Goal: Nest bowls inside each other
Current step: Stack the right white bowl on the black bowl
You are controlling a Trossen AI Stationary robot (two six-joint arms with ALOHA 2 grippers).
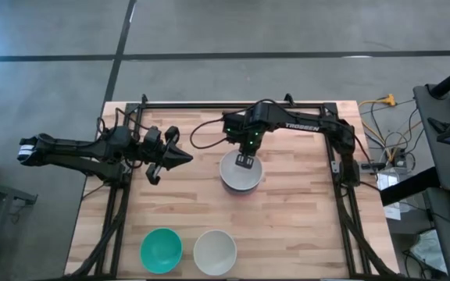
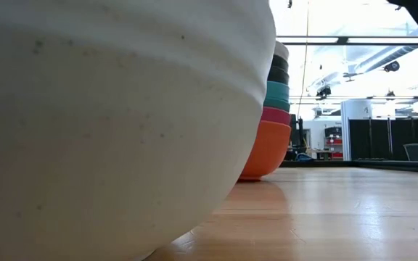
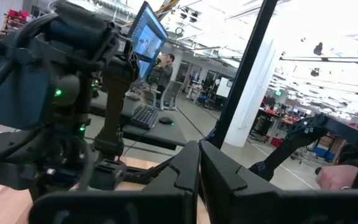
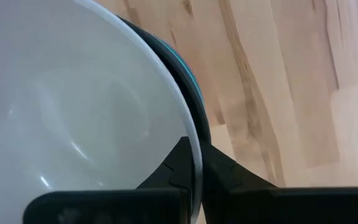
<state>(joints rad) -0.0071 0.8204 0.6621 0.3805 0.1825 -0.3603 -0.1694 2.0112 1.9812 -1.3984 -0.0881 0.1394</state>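
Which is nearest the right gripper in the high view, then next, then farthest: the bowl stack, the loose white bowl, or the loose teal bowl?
1. Bowl stack: at table centre, right gripper pinching its top white bowl's rim.
2. Loose white bowl: near edge, below the stack.
3. Loose teal bowl: near edge, farther toward the left arm's side.

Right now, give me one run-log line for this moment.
right pincer: shut on top white bowl rim, on stack | left pincer: shut, idle | loose: teal bowl, white bowl
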